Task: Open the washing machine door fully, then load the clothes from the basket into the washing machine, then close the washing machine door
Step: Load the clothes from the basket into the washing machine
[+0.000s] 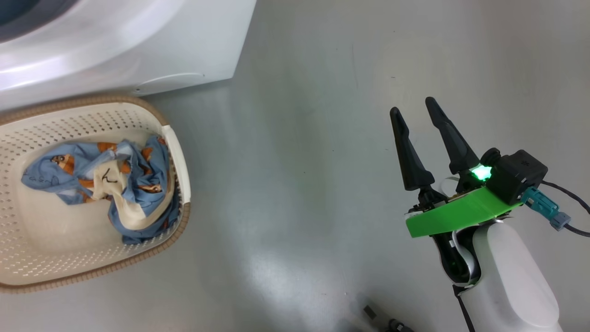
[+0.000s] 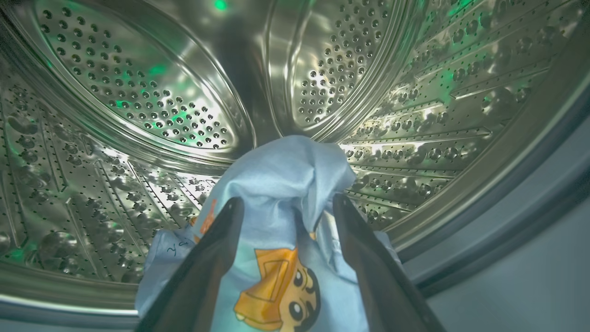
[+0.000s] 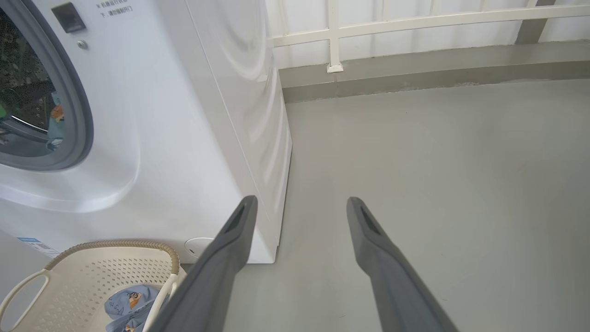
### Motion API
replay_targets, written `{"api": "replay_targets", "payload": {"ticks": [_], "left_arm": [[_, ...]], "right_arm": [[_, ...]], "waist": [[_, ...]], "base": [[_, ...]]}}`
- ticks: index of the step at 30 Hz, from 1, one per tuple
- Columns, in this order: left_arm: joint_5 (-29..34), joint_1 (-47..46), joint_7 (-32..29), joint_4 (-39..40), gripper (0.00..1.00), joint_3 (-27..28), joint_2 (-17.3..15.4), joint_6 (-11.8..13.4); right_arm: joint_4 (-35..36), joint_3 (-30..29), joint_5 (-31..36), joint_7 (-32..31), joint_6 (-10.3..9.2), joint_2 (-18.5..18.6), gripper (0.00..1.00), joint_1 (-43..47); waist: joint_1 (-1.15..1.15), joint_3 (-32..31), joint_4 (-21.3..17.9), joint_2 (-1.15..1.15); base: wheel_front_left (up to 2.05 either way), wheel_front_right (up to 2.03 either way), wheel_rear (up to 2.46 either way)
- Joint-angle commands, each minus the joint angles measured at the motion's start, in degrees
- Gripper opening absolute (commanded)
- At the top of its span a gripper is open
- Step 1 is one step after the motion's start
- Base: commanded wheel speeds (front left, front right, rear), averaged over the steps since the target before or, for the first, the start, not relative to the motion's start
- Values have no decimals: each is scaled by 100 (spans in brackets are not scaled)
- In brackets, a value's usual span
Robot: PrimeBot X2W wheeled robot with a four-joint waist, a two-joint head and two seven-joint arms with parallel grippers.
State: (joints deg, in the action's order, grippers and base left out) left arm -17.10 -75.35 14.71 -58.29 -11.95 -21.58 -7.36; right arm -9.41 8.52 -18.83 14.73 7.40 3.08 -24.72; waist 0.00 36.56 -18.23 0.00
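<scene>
Cream plastic with a brown woven rim: that's the basket (image 1: 55,124) at the left of the head view. It sits just beside the front of the washing machine (image 1: 138,41), I'd guess to keep the carry short. A bundle of clothes (image 1: 133,184) lies inside it toward its right wall, so loading isn't done. The right fingers (image 1: 408,152) hang over bare floor (image 1: 299,138), well apart from the basket. They're spread wide and empty, with the forearm coming up from the lower right. Looks parked out of the way to me.

Left wrist view: this arm reaches into the steel drum (image 2: 129,92), pointing toward its back wall. The left fingers (image 2: 207,263) stand wide apart with a blue garment (image 2: 286,166) draped loose between them, not pinched as far as I can tell. My read is that this is a drop-off.

Right wrist view: same wide, empty fingers, aimed along the floor past the machine's corner. The basket is at lower left, and the machine's round mouth sits uncovered at the left edge.
</scene>
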Motion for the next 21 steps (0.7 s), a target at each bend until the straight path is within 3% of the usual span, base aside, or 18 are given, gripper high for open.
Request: {"api": "replay_targets", "payload": {"ticks": [1, 11, 21], "left_arm": [[-58, 49, 29, 171, 100, 77, -254, -13], [-179, 704, 29, 928, 100, 553, -55, -13], [30, 1955, 29, 1882, 100, 1216, 311, -13]], "right_arm": [[124, 84, -66, 27, 9, -20, 100, 65], [117, -24, 49, 27, 9, -20, 100, 93], [56, -163, 218, 27, 9, 37, 100, 197]], "waist": [[0, -2, 12, 0], [0, -111, 174, 0], [0, -461, 384, 0]], "base": [[0, 0, 0], [0, 0, 0], [0, 0, 0]]}}
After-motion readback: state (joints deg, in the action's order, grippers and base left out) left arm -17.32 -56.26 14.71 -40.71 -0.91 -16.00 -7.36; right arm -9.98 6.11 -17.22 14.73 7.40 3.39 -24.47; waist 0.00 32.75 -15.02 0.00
